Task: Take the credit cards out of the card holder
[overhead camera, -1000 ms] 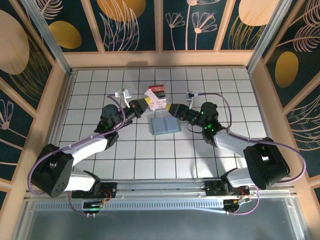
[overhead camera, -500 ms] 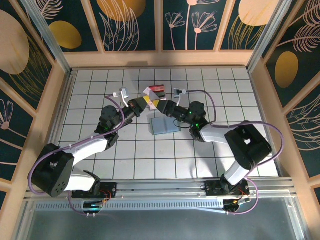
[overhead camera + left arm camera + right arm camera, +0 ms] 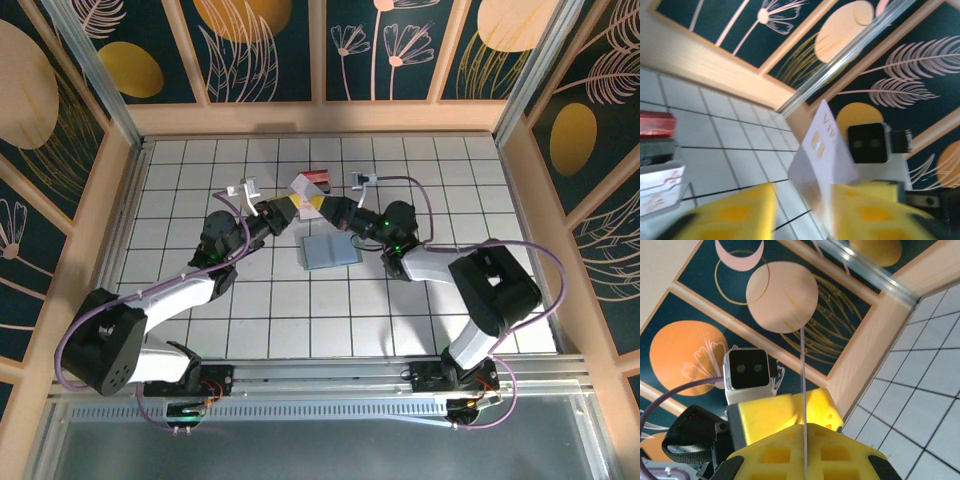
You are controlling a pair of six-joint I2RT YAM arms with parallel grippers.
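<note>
Right gripper (image 3: pixel 326 208), raised over the table's far middle, is clamped on a white-pinkish credit card (image 3: pixel 821 155), edge-on between its yellow fingers (image 3: pixel 785 415). Left gripper (image 3: pixel 288 208) meets it from the left, jaws parted around that card, not pinching it. Just nearer, the card holder (image 3: pixel 330 251) lies flat on the tiles.

Blue-grey card holder (image 3: pixel 330 251) lies flat; white card (image 3: pixel 303 190) stands upright nearby.
</note>
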